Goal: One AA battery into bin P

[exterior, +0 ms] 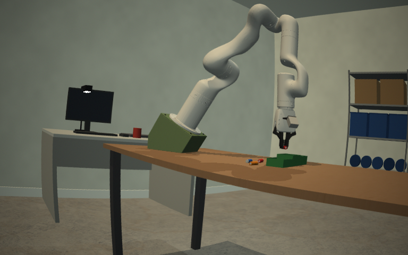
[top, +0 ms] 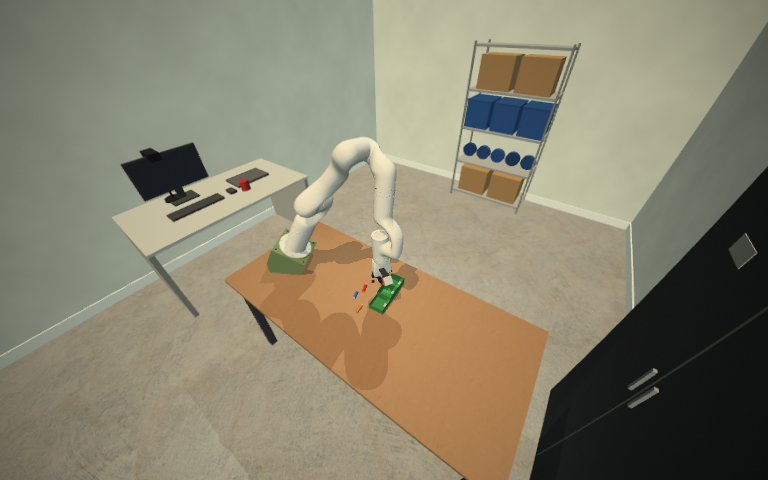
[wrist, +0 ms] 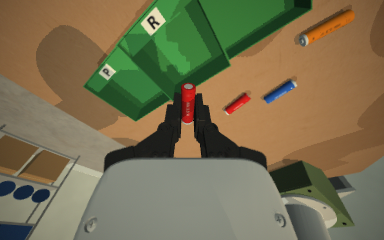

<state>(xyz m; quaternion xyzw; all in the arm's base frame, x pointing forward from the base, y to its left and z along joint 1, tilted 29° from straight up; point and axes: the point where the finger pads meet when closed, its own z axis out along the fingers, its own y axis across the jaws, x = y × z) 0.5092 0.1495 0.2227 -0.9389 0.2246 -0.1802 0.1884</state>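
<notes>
Fingers clenched on the red battery [wrist: 188,101], held high above the desk [exterior: 331,180], its long axis running along the fingers; the P bin [wrist: 120,89] lies just off to the side, beside the R bin [wrist: 175,45].

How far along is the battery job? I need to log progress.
Done: the gripper is shut on a red battery, lifted above the table. In hand: it hangs beside the green bins, near the R one, not yet over bin P. Left: move over P, let go. Three other batteries lie on the table.
</notes>
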